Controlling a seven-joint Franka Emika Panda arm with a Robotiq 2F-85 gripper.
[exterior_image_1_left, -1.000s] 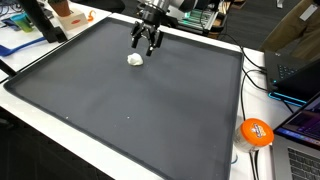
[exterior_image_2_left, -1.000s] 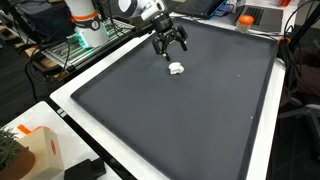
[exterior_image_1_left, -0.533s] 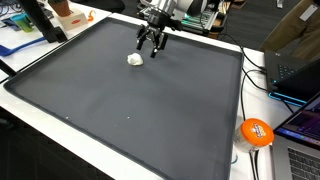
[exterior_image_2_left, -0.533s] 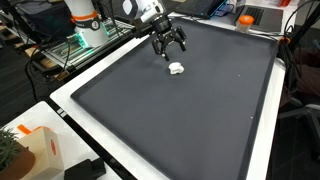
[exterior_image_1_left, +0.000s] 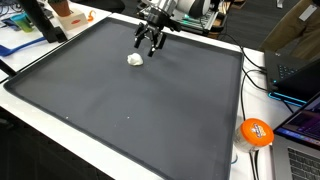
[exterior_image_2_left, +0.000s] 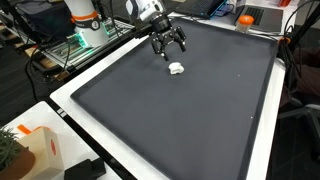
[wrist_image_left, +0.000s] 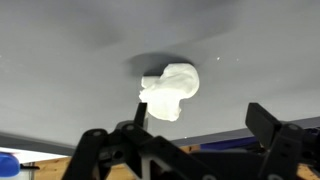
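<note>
A small white crumpled lump (exterior_image_1_left: 135, 59) lies on the big dark grey mat (exterior_image_1_left: 120, 100), near its far edge; it also shows in the other exterior view (exterior_image_2_left: 176, 69) and in the wrist view (wrist_image_left: 170, 90). My gripper (exterior_image_1_left: 150, 45) hangs open and empty a little above the mat, just beside and behind the lump, in both exterior views (exterior_image_2_left: 170, 48). In the wrist view the two dark fingers (wrist_image_left: 200, 125) stand spread apart with the lump beyond them, nothing between them.
An orange-lidded jar (exterior_image_1_left: 256, 132) lies off the mat by cables and a laptop (exterior_image_1_left: 300, 140). Papers and an orange-white box (exterior_image_1_left: 68, 14) stand beyond one corner. A white box (exterior_image_2_left: 30, 145) sits near the mat's corner. An orange-lidded container (exterior_image_2_left: 262, 17) is behind the mat.
My gripper has barely moved. The lump has not moved.
</note>
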